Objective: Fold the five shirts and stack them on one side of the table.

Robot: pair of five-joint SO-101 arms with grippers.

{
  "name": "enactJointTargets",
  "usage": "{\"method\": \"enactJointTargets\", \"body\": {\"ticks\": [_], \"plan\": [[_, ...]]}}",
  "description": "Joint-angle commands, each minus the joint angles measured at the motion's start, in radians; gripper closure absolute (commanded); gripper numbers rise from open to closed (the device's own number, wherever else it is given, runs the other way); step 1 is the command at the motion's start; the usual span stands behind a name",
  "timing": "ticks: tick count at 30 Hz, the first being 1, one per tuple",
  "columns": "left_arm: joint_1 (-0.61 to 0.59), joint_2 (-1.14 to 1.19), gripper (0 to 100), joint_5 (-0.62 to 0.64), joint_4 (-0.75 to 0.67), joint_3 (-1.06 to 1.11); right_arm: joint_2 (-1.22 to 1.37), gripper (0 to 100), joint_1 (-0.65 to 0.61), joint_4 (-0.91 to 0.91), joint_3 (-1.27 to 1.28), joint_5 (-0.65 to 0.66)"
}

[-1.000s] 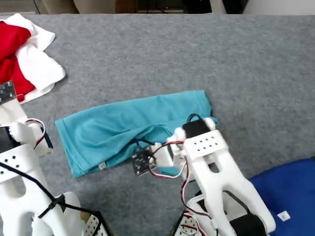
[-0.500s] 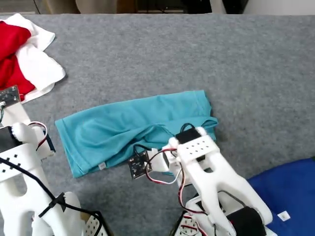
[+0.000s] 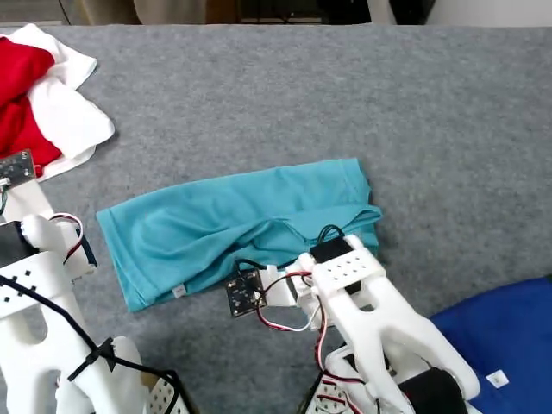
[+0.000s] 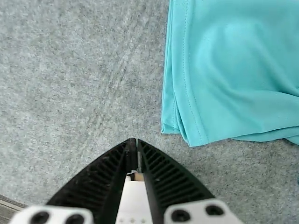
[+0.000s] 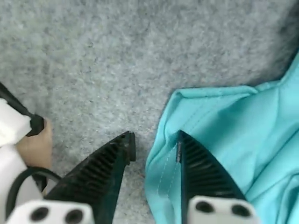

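A teal shirt (image 3: 216, 224), folded into a long band, lies across the middle of the grey mat. My right arm (image 3: 354, 276) stands over the band's near edge towards its right end. In the right wrist view my right gripper (image 5: 154, 145) is open just above the mat. The teal shirt's hem (image 5: 163, 172) lies partly in the gap between its fingers. My left gripper (image 4: 136, 142) is shut and empty, over bare mat a little short of the teal shirt's (image 4: 229, 79) left corner. The left arm (image 3: 34, 267) stands at the near left.
A red shirt (image 3: 17, 86) lies crumpled on a white shirt (image 3: 69, 116) in the far left corner. A blue shirt (image 3: 500, 328) lies at the near right edge. Bare grey mat (image 3: 388, 95) stretches across the far side and right.
The right arm has come down at the teal shirt's near hem. The left arm has barely shifted. The shirt lies as before.
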Motion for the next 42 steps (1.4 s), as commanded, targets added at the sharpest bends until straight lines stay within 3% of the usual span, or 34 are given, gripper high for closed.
{"method": "enactJointTargets", "body": {"ticks": [1,4,16,22,27,32,42], "plan": [[-0.012,-0.007,98,-0.003,0.008,-0.003,0.015,93.1,-0.008,-0.014,0.053,-0.014],[-0.014,-0.007,98,-0.003,0.008,-0.005,0.015,99.4,-0.008,-0.014,0.059,-0.014],[-0.014,-0.007,98,-0.003,0.025,-0.011,0.008,99.3,0.104,-0.041,0.033,-0.014],[-0.014,-0.007,98,-0.003,0.026,-0.012,0.008,99.3,0.216,-0.031,-0.166,-0.014],[-0.014,-0.007,98,-0.003,0.026,-0.012,0.015,99.3,0.225,0.008,-0.374,-0.014],[-0.014,-0.007,98,-0.003,0.026,-0.012,0.022,99.3,0.219,-0.124,-0.432,-0.009],[-0.014,-0.007,98,-0.003,0.026,-0.005,0.361,99.3,0.216,-0.212,-0.687,-0.018]]}}
